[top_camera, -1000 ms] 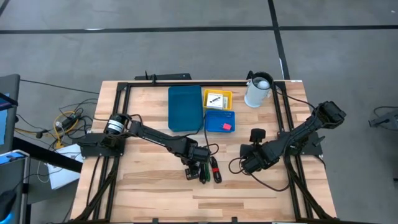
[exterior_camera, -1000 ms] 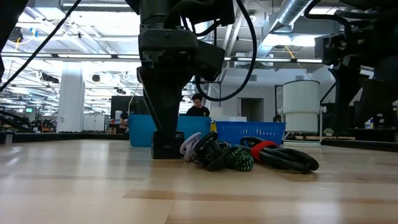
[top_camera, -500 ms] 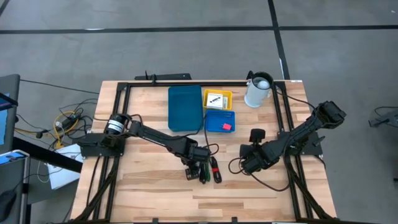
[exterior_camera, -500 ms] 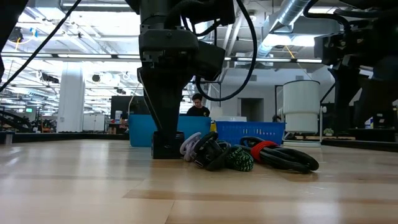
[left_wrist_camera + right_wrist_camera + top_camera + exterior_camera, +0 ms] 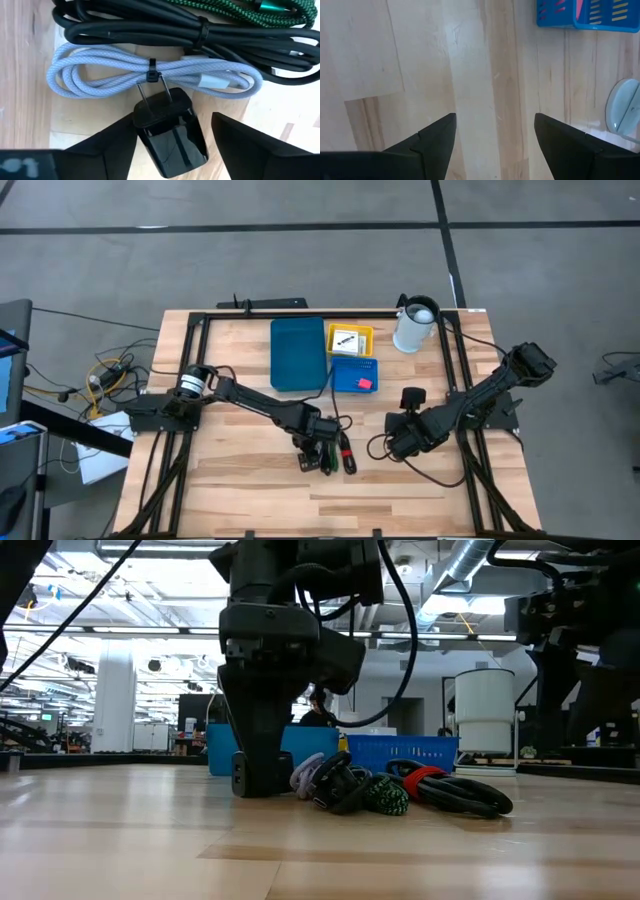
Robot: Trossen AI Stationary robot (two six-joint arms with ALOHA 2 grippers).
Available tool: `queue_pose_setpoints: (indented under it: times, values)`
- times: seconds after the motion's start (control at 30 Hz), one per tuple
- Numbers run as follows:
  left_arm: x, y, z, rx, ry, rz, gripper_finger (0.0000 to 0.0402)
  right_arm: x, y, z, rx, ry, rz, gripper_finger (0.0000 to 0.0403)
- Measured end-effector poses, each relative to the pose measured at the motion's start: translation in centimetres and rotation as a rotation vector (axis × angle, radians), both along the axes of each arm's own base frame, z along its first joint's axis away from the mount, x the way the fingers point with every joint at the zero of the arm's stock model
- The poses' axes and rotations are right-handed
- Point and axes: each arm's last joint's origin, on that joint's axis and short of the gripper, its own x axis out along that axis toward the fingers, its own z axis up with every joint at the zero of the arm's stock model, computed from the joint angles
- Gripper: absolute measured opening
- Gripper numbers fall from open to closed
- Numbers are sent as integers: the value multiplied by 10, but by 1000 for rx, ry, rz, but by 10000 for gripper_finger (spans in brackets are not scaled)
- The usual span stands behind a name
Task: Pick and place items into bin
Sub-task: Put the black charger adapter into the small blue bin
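Note:
A black wall charger (image 5: pixel 170 127), prongs toward the cables, lies flat on the table. My left gripper (image 5: pixel 172 135) points down over it, open, one finger on each side of its body. Beside it lie coiled cables: pale braided (image 5: pixel 125 75), black (image 5: pixel 150 30), green (image 5: pixel 235 10), and a red-banded black one (image 5: pixel 425 778). The pile (image 5: pixel 335 452) is at the table's middle. The bin stands at the back: teal tray (image 5: pixel 298 353), yellow tray (image 5: pixel 368 330) with a white card (image 5: pixel 347 338), and blue tray (image 5: pixel 340 375) with a red piece (image 5: pixel 366 383). My right gripper (image 5: pixel 495 125) waits open over bare wood.
A white jug (image 5: pixel 415 325) stands at the back right beside the trays. Black frame rails (image 5: pixel 190 380) run along the table's left, right and far edges. Bare wood lies along the near edge (image 5: pixel 320 510). A person shows far behind the table (image 5: pixel 320 715).
My left gripper has sunk a little toward the table at the charger beside the cable pile. The cables and the trays lie as before.

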Motion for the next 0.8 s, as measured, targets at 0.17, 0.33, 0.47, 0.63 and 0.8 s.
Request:
queue_pose_setpoints:
  times: [0.17,0.33,0.47,0.63,0.8]
  values:
    - [0,0,-1,3,5,1,207,0,0,0,0,-1,0,265]
    - [1,1,1,16,12,3,161,0,0,0,0,-1,0,265]
    - [2,-2,5,36,16,-4,136,0,0,0,0,-2,0,265]
    - [4,-6,15,73,12,-13,145,0,0,0,0,-2,0,265]
    - [6,-10,29,150,8,-17,159,0,0,0,0,-1,0,265]
